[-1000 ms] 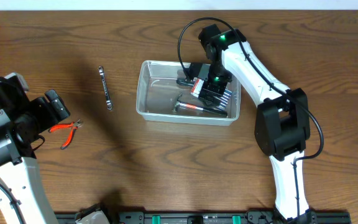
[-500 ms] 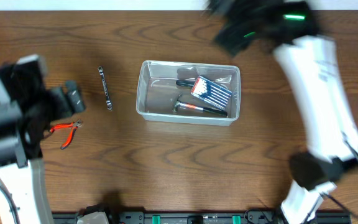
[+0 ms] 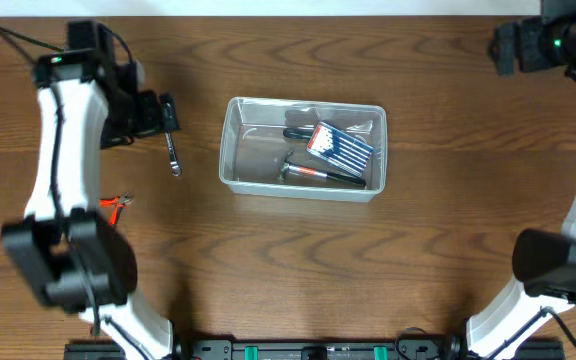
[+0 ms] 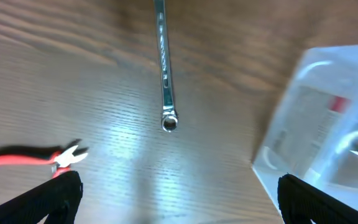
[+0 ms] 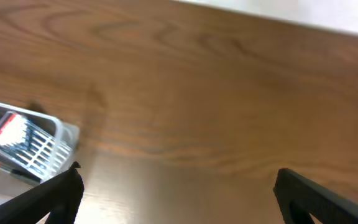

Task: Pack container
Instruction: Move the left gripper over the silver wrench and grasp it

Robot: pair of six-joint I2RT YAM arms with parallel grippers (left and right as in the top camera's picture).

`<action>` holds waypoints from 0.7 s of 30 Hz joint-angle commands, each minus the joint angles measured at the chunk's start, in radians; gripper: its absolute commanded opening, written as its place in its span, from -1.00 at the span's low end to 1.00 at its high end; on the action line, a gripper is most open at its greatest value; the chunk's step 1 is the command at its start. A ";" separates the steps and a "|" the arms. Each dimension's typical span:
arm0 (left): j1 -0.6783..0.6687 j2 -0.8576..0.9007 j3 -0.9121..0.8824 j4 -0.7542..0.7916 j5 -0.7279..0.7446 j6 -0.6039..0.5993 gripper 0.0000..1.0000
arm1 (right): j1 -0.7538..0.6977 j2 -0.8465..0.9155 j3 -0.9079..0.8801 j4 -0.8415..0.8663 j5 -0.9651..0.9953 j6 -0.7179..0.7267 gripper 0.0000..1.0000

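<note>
The wooden table [image 3: 268, 270] fills the overhead view. The container [image 3: 253, 150], my clear bin, sits just above the centre of that frame, long side across.

My left gripper [image 3: 163, 115] hangs at the upper left of the overhead frame, just left of the bin. In the left wrist view its fingers [image 4: 58, 196] stand wide apart at the two bottom corners, with nothing between them. My right gripper [image 3: 508, 45] is at the far upper right, well apart from the bin. Its fingers [image 5: 61, 193] are likewise spread, over bare wood.

Inside the bin, towards its right end, lies a striped packet of bits [image 3: 343, 148], tilted. Below it lies a hammer [image 3: 318, 175] with a red band. Something dark sits by the bin's top wall, perhaps another handle.

A steel wrench [image 3: 172, 150] lies on the table left of the bin, just under my left gripper. Lower left of the wrench are red-handled pliers [image 4: 42, 158], partly hidden by my arm from overhead.
</note>
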 commanded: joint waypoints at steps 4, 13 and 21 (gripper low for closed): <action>-0.004 0.161 0.016 0.007 -0.006 0.010 0.97 | -0.020 -0.027 0.014 -0.011 -0.031 0.027 0.99; -0.005 0.268 0.016 0.100 -0.052 0.011 0.97 | -0.020 -0.027 0.014 -0.016 -0.030 0.025 0.99; -0.009 0.338 0.016 0.121 -0.089 -0.010 0.97 | -0.020 -0.027 0.014 -0.016 -0.030 0.024 0.99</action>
